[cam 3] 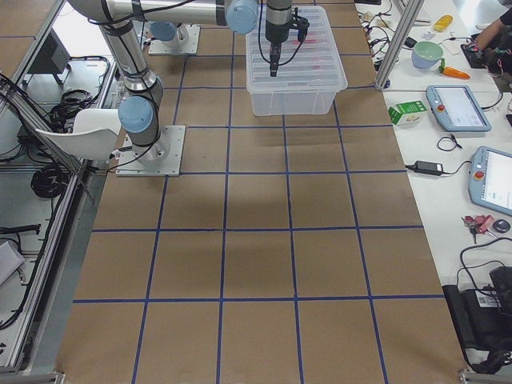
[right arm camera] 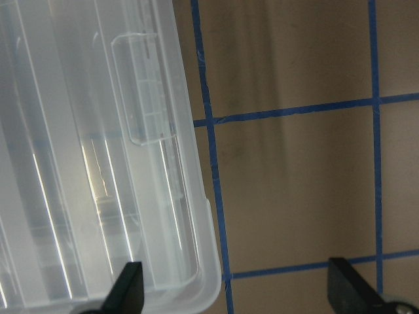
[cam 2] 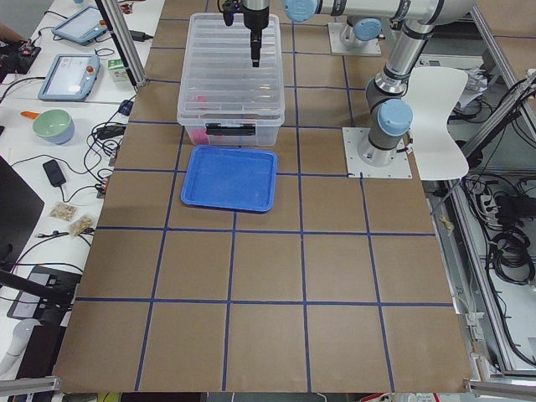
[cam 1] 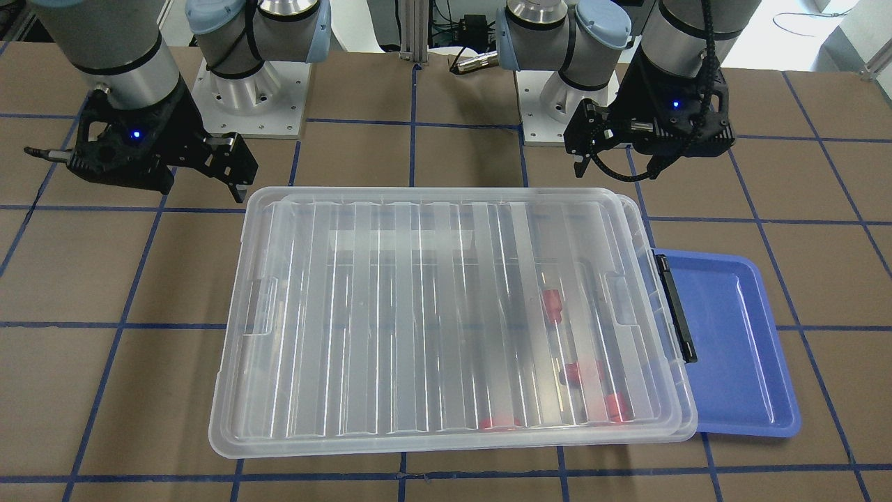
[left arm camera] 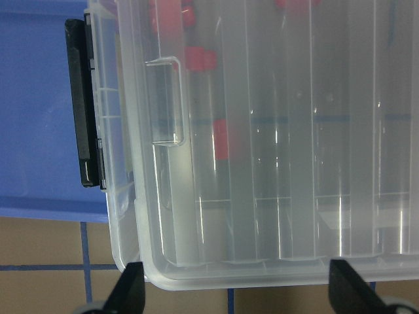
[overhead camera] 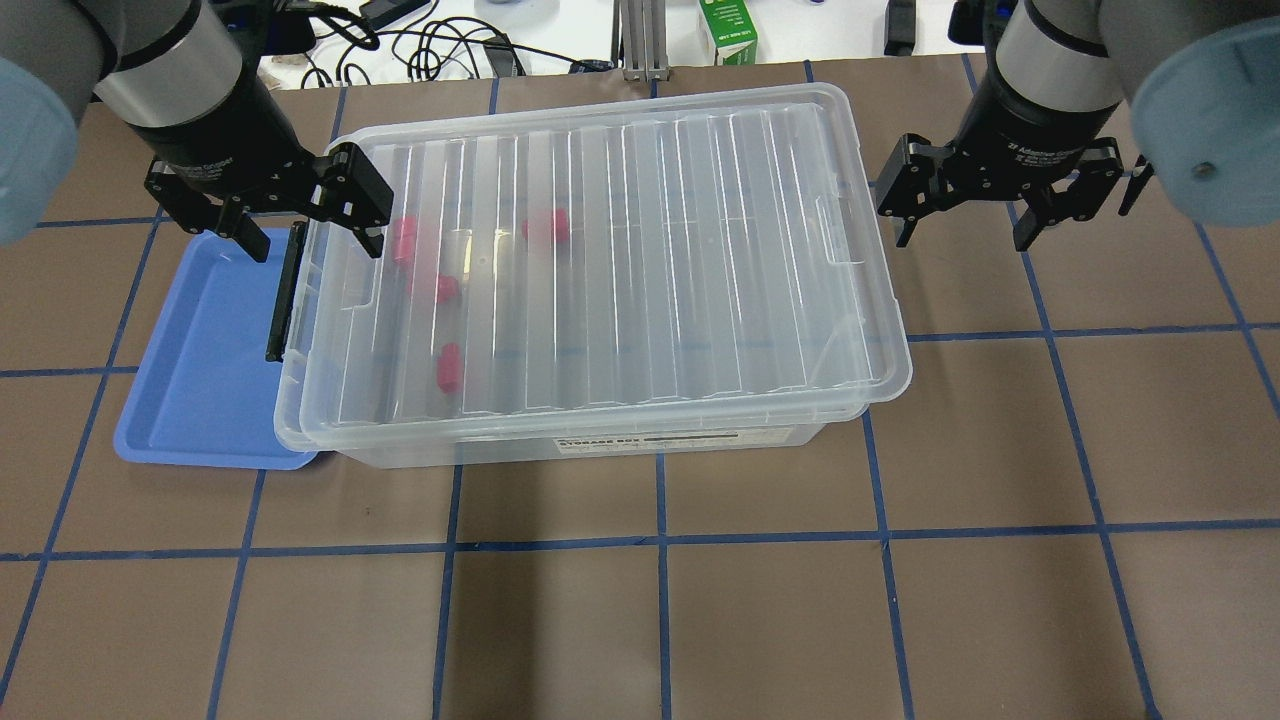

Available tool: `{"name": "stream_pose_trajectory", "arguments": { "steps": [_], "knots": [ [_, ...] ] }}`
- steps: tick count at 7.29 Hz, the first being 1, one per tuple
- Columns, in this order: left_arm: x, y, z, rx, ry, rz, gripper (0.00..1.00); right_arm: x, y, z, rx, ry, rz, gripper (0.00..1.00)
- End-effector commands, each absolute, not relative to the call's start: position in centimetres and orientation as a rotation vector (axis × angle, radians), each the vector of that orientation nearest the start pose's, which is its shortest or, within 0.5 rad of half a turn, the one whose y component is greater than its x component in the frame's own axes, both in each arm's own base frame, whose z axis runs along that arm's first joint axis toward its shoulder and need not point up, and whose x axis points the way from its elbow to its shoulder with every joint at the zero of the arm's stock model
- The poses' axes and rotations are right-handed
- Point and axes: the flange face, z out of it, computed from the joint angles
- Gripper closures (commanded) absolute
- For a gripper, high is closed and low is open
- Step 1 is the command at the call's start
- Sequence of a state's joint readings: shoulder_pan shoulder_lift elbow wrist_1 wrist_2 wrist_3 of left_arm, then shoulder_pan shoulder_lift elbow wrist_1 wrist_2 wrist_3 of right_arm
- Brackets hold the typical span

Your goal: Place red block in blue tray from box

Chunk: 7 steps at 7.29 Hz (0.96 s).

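The clear box [overhead camera: 640, 440] stands at mid-table with its ribbed lid [overhead camera: 650, 250] lying on it, black latch [overhead camera: 285, 290] at its left end. Several red blocks [overhead camera: 405, 240] show blurred through the lid near that end, also in the front view [cam 1: 552, 305] and left wrist view [left arm camera: 220, 139]. The blue tray [overhead camera: 190, 380] lies left of the box, partly under its end. My left gripper [overhead camera: 305, 225] is open and empty above the latch end. My right gripper [overhead camera: 965, 225] is open and empty above the table, just off the box's right end [right arm camera: 98, 163].
Both arm bases [cam 1: 251, 104] [cam 1: 557, 111] are bolted at the table's robot side. A green carton [overhead camera: 728, 30] and cables lie beyond the far edge. Brown table [overhead camera: 660, 620] with blue grid lines stretches in front of the box.
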<state>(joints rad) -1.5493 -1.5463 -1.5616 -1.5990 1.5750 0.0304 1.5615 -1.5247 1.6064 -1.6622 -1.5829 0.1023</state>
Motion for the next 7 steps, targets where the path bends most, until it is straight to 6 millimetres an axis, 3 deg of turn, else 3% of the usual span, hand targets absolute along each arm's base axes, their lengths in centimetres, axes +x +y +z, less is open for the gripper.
{"name": "stream_pose_trajectory", "arguments": {
  "steps": [1, 2, 5, 7],
  "knots": [
    [-12.3, -48.5, 50.2, 0.014, 3.143, -0.010, 0.00, 12.9, -56.6, 41.1, 0.172, 3.138, -0.148, 0.00],
    [-12.3, -48.5, 50.2, 0.012, 3.140, -0.010, 0.00, 12.9, -57.3, 39.1, 0.165, 3.145, -0.103, 0.00],
    [-12.3, -48.5, 50.2, 0.012, 3.140, -0.012, 0.00, 12.6, -58.2, 36.1, 0.153, 3.163, -0.026, 0.00],
    [-12.3, -48.5, 50.1, 0.014, 3.141, -0.010, 0.00, 12.4, -58.8, 35.7, 0.156, 3.166, -0.016, 0.00]
  ]
}}
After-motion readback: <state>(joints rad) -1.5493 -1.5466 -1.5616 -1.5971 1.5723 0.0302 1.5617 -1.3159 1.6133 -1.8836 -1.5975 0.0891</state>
